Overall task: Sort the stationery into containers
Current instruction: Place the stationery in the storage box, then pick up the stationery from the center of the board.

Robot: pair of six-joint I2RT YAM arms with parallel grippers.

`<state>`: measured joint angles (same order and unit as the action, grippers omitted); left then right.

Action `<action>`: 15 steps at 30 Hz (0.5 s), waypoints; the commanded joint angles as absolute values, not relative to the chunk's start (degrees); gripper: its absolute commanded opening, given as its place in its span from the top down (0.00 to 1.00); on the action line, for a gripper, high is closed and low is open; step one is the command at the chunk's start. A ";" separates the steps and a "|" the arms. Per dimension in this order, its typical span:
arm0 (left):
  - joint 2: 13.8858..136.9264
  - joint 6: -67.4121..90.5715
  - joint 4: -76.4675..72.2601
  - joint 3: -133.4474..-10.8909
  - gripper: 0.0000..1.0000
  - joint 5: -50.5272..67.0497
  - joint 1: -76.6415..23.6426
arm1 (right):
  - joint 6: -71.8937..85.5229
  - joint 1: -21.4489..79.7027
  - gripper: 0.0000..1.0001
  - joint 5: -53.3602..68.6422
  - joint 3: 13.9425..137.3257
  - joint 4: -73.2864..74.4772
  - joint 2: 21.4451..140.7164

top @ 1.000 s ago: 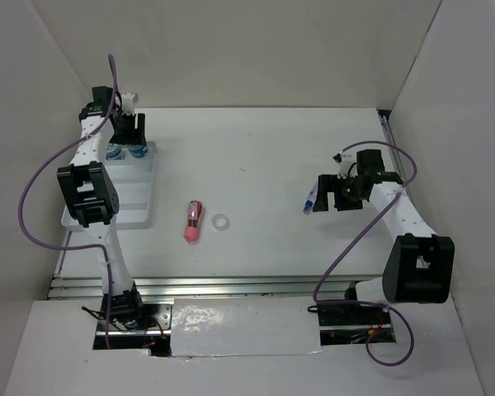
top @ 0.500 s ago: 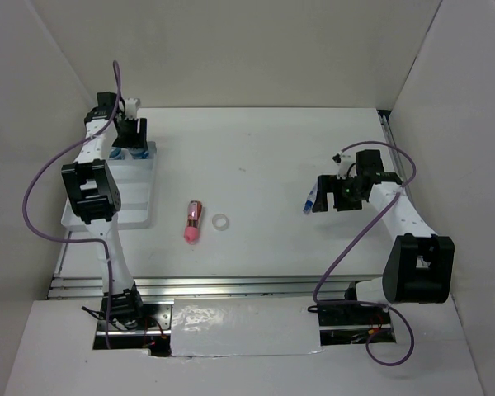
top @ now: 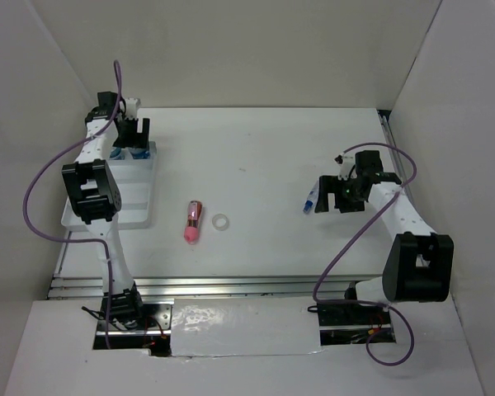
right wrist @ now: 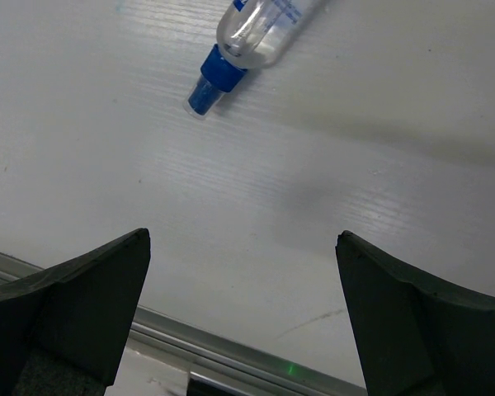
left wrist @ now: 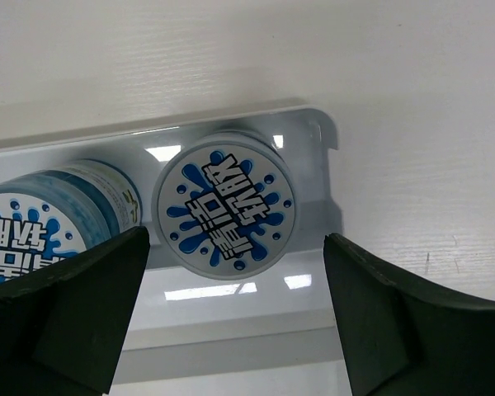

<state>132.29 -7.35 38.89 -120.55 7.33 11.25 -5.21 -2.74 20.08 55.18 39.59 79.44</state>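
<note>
Left gripper (top: 132,130) has crept farther over the tray's (left wrist: 320,136) far end, jaws wide and empty astride one blue pot (left wrist: 224,209). Right gripper (right wrist: 243,239) gapes empty; the clear-blue tube (right wrist: 260,29) lies diagonally on the table (right wrist: 379,190) just ahead, cap pointing near-left.

The left arm (top: 88,191) stretches far forward along the left side, its left claw (top: 132,132) pointing down with both fingers (left wrist: 66,305) spread wide. The right arm (top: 404,216) bends inward, and the right claw (top: 330,196) hangs equally wide apart, empty.
</note>
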 commanded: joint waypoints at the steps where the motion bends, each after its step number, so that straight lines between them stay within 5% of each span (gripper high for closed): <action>1: 128.95 -7.38 37.88 -121.11 0.01 7.82 10.46 | -2.38 -2.20 0.00 15.83 57.65 37.27 79.98; 15: 107.34 -4.22 32.26 -103.37 0.01 15.90 9.14 | 3.51 -0.88 0.10 13.27 62.22 33.05 89.90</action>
